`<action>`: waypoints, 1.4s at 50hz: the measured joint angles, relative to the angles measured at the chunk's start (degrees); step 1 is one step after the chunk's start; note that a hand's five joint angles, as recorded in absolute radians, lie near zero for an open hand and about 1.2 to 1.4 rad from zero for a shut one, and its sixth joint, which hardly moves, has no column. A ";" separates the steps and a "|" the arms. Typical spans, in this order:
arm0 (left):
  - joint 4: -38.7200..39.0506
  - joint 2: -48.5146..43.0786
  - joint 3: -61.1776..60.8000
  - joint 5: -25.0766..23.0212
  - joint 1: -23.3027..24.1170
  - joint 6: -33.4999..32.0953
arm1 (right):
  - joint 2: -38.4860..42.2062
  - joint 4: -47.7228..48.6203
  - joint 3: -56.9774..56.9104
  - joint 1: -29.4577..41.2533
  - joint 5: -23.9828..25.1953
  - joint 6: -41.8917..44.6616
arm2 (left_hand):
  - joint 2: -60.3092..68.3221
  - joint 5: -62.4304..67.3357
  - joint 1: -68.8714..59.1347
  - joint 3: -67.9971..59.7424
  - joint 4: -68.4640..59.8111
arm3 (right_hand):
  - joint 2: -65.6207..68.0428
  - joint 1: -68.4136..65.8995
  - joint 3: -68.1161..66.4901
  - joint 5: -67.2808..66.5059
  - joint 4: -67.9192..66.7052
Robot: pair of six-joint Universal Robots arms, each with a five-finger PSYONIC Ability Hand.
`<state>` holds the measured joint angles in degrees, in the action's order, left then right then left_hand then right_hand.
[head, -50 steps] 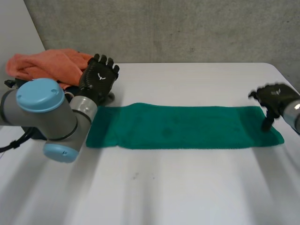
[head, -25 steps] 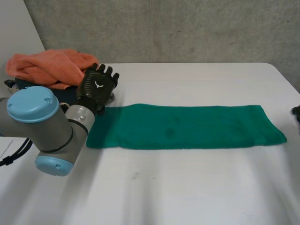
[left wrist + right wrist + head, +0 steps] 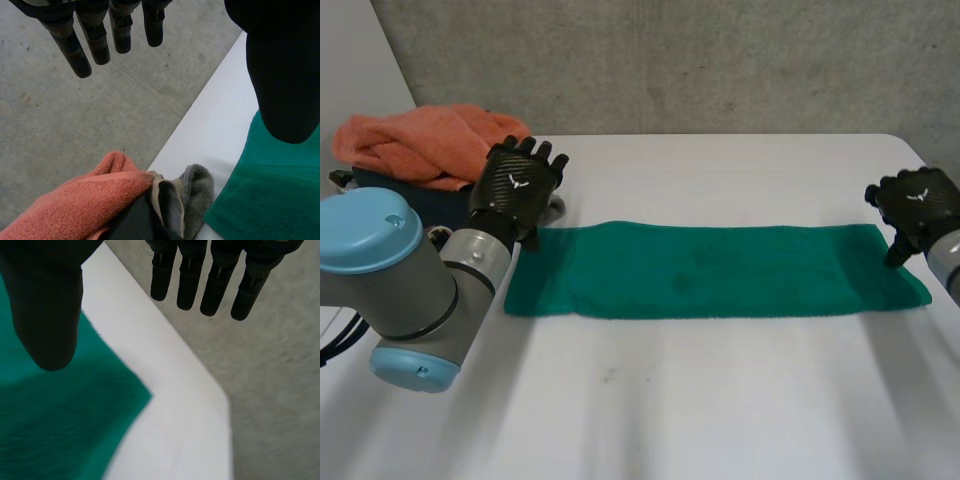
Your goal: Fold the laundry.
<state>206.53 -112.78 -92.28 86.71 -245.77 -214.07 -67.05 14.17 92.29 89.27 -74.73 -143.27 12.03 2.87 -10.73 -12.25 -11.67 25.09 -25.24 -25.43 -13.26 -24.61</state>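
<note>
A long green towel [image 3: 710,270], folded into a strip, lies flat across the middle of the white table [image 3: 720,400]. My left hand [image 3: 520,185] hovers over the towel's far left corner, fingers [image 3: 92,37] straight and spread, holding nothing. In its wrist view the green towel [image 3: 270,195] lies under the thumb. My right hand [image 3: 918,205] hangs above the towel's far right corner, open and empty. Its fingers [image 3: 210,275] are straight, with the towel's corner [image 3: 60,415] under the thumb.
A pile of laundry sits at the table's back left: an orange towel [image 3: 425,140] over grey and dark pieces [image 3: 190,190]. The table's far edge [image 3: 200,370] runs close behind the right hand, with concrete floor [image 3: 75,120] beyond.
The right hand left the towel's right end, swung out past the table's right side, and has come back above the far right corner. The left arm has drawn slightly back toward me.
</note>
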 measured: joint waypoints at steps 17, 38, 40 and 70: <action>0.01 0.00 -0.93 -0.14 0.42 1.59 | 4.33 -10.49 -0.17 -11.58 9.88 -3.10 | 0.00 0.00 0.00 0.00 0.00 | 0.00 0.00 0.00 0.02 0.00; 0.20 -0.69 -1.27 -0.14 0.30 1.65 | 9.69 -4.27 -2.42 -12.85 6.70 -0.85 | 0.00 0.00 0.00 0.00 0.00 | 42.39 -39.25 -42.59 -42.69 -43.95; 0.20 -0.65 -1.35 -0.14 0.29 1.64 | 9.35 -2.03 -2.54 -13.87 4.68 -0.70 | 0.00 0.00 0.00 0.00 0.00 | 42.39 -39.25 -42.60 -42.69 -43.95; 0.01 3.25 -4.11 0.08 0.05 3.35 | 3.22 18.13 -1.06 22.09 9.71 18.47 | 0.00 0.00 0.00 0.00 0.00 | 42.40 -39.25 -42.80 -43.42 -44.07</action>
<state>206.54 -109.53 -96.39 86.79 -245.72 -210.72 -63.83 32.30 91.23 111.36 -65.02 -124.80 12.03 2.87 -10.73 -12.25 -11.67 67.49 -64.50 -68.24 -56.67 -68.68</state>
